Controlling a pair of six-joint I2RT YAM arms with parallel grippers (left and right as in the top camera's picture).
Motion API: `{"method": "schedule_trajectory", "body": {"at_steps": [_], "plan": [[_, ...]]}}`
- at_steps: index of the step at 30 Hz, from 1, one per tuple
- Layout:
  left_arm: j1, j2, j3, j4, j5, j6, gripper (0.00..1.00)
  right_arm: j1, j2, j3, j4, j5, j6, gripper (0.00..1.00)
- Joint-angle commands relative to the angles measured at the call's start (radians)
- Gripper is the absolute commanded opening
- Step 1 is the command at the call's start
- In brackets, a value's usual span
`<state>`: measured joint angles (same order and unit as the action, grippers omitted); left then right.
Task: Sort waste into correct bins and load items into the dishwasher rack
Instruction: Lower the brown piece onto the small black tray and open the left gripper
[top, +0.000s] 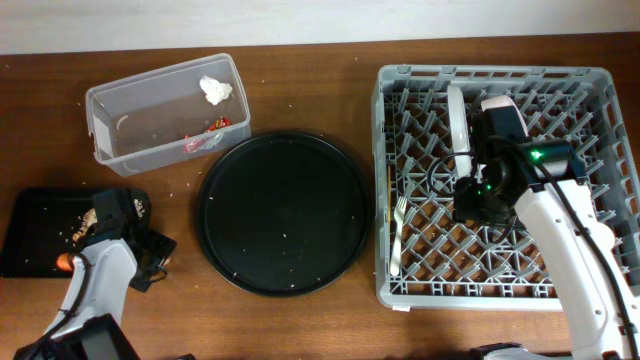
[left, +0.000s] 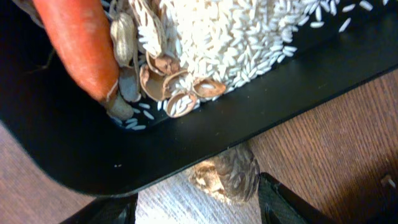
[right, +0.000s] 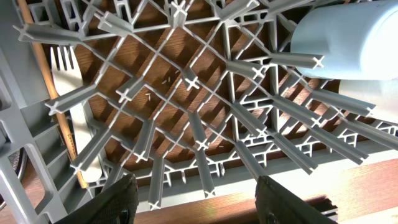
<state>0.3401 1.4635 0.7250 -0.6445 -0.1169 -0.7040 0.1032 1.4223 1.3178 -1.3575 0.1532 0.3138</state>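
Observation:
In the left wrist view the shallow black tray (left: 74, 143) holds an orange carrot (left: 81, 43), white rice grains (left: 242, 31) and peanut shells (left: 180, 84). A small brown lump (left: 227, 177) lies just outside the tray's rim, between the fingers of my open left gripper (left: 199, 202) and close to the right finger. My left gripper (top: 105, 215) sits at the tray's right end. The right gripper (right: 196, 193) hangs open and empty over the grey dishwasher rack (top: 395, 290). The rack holds a white plate (top: 458, 125), a white fork (right: 74, 112), a chopstick (right: 43, 62) and a light blue cup (right: 348, 40).
The clear tub (top: 110, 150) at the back left holds a crumpled white tissue (top: 216, 90) and a red wrapper (top: 215, 125). A large round black tray (top: 283, 212) lies between the tub and the rack. Crumbs dot the wooden table.

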Motion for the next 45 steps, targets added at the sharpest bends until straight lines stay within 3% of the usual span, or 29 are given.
{"method": "schedule_trajectory", "body": {"at_steps": [1, 7, 15, 19, 24, 29, 35, 40, 45], "plan": [[-0.005, 0.015, -0.008, 0.035, -0.020, -0.010, 0.60, -0.007, 0.000, -0.006, 0.000, 0.005, 0.005, 0.64], [-0.005, 0.015, -0.008, 0.058, -0.049, -0.009, 0.41, -0.007, 0.000, -0.006, -0.001, 0.005, 0.005, 0.64], [-0.005, 0.092, -0.008, 0.068, -0.046, -0.010, 0.47, -0.007, 0.000, -0.006, -0.002, 0.005, 0.005, 0.64], [-0.005, 0.123, -0.008, 0.074, -0.045, -0.010, 0.45, -0.007, 0.000, -0.006, -0.002, 0.005, 0.005, 0.64], [-0.004, 0.123, 0.000, 0.077, -0.049, -0.009, 0.36, -0.007, 0.000, -0.006, -0.002, 0.005, 0.005, 0.64], [-0.004, 0.121, 0.013, 0.075, -0.045, -0.008, 0.19, -0.007, 0.000, -0.006, -0.002, 0.005, 0.005, 0.64], [-0.004, 0.045, 0.068, -0.021, -0.034, -0.005, 0.18, -0.007, 0.000, -0.006, -0.002, 0.005, 0.005, 0.64], [-0.004, -0.085, 0.114, -0.055, 0.077, 0.070, 0.18, -0.007, 0.000, -0.006, -0.002, 0.005, 0.005, 0.64], [-0.002, -0.200, 0.153, -0.044, 0.019, 0.077, 0.19, -0.007, 0.000, -0.006, -0.002, 0.005, 0.005, 0.64]]}}
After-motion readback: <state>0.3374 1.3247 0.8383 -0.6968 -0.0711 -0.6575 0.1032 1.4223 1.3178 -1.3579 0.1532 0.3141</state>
